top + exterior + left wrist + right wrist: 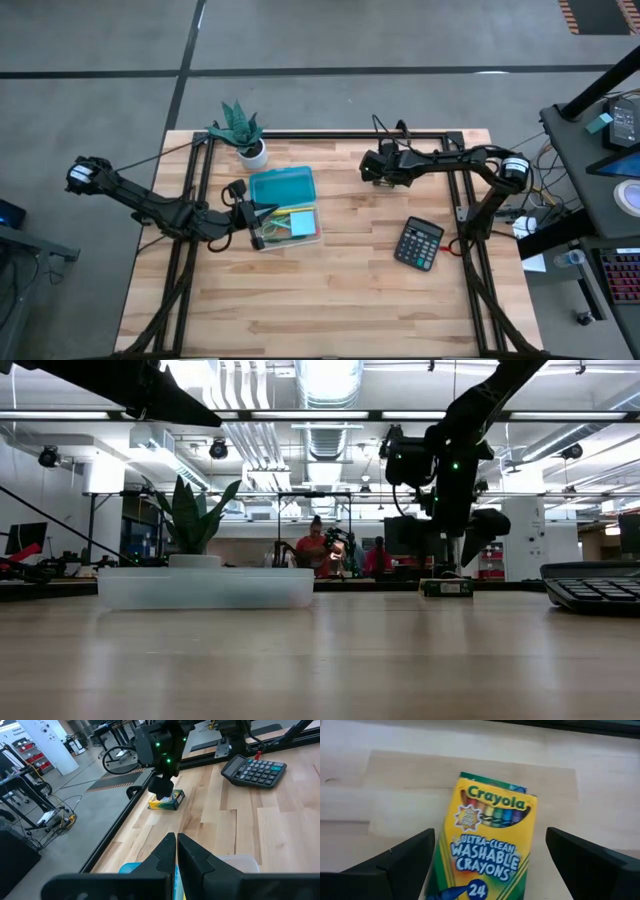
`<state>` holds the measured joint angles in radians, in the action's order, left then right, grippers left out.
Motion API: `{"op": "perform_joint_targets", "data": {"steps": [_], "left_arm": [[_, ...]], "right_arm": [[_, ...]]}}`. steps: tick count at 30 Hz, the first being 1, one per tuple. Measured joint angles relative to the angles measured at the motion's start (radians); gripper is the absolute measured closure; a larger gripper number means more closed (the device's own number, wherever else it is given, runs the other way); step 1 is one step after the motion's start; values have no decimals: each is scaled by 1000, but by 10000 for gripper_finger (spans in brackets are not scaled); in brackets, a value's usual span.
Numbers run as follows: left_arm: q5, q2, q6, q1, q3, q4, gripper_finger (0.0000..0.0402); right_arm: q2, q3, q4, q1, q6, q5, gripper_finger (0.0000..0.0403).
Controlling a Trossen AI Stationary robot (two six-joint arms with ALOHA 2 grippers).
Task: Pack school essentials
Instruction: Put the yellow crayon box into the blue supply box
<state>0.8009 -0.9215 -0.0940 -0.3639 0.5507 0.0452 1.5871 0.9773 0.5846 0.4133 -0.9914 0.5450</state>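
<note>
We find the right gripper (485,865) poised directly above the crayon box (487,840), its fingers spread wide apart with one on each side of the box and touching neither long edge. The box lies flat on the table (350,290), face up, near the far rail. We judge this stance to be preparation for a grasp: the fingers straddle the narrow width of the box, the only span they could close on. In the left wrist view the same gripper (161,790) hangs just over the box (166,800), so the drop left to make looks short.

The left gripper (176,851) has its fingers pressed together and holds nothing. It hangs at the left edge of the case (285,208), pointing across the table. We judge it to be waiting there, perhaps to steady the case.

The case stands open in the middle of the table, its teal lid (283,185) folded back toward the plant (240,130). Inside we see a blue pad (301,226) and a few thin coloured items; we cannot tell these apart. The open lid leaves the tray clear from above, which suits dropping the box in.

A calculator (420,243) sits apart on the right side, untouched. People show in the room beyond the table.

The rail lies beyond the end of the box, which leaves clear room for both fingers.
</note>
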Motion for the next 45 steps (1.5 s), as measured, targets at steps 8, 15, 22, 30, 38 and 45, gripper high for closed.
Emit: {"op": "perform_joint_targets", "data": {"steps": [8,15,22,30,38,45], "left_arm": [[0,0,0,0,0,0,402],[0,0,0,0,0,0,402],[0,0,0,0,0,0,402],[0,0,0,0,0,0,402],[0,0,0,0,0,0,402],[0,0,0,0,0,0,402]], "right_arm": [[0,-65,-92,0,-32,8,33],[0,-94,-165,0,-30,8,33],[1,-119,-187,0,-31,8,33],[1,-130,-211,-2,-30,9,33],[1,-145,-256,-3,-14,9,33],[1,-183,-331,-5,6,5,33]]}}
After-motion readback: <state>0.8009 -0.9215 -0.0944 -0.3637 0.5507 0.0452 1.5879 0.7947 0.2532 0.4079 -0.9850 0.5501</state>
